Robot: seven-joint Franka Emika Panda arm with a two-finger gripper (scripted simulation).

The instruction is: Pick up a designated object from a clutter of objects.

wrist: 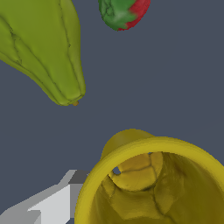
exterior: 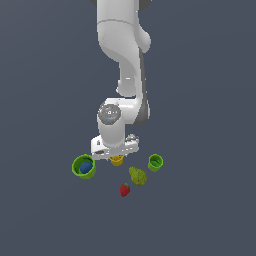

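Observation:
In the exterior view my gripper (exterior: 116, 155) is low over the clutter, right above a small yellow-orange cup (exterior: 117, 160) that shows only partly under the hand. In the wrist view a yellow cup's rim (wrist: 131, 151) and hollow fill the near part. A rounded yellow-orange shape (wrist: 124, 139) shows just beyond that rim; I cannot tell whether it is a second cup. One grey-white finger (wrist: 52, 205) stands outside the cup's wall. The other finger is hidden.
A green cup (exterior: 76, 167) holding a blue ball (exterior: 86, 167) stands at the exterior view's left of the hand. A small green cup (exterior: 155, 162), a yellow-green pear (exterior: 138, 176) (wrist: 43, 43) and a red strawberry (exterior: 125, 189) (wrist: 124, 13) lie nearby on the dark floor.

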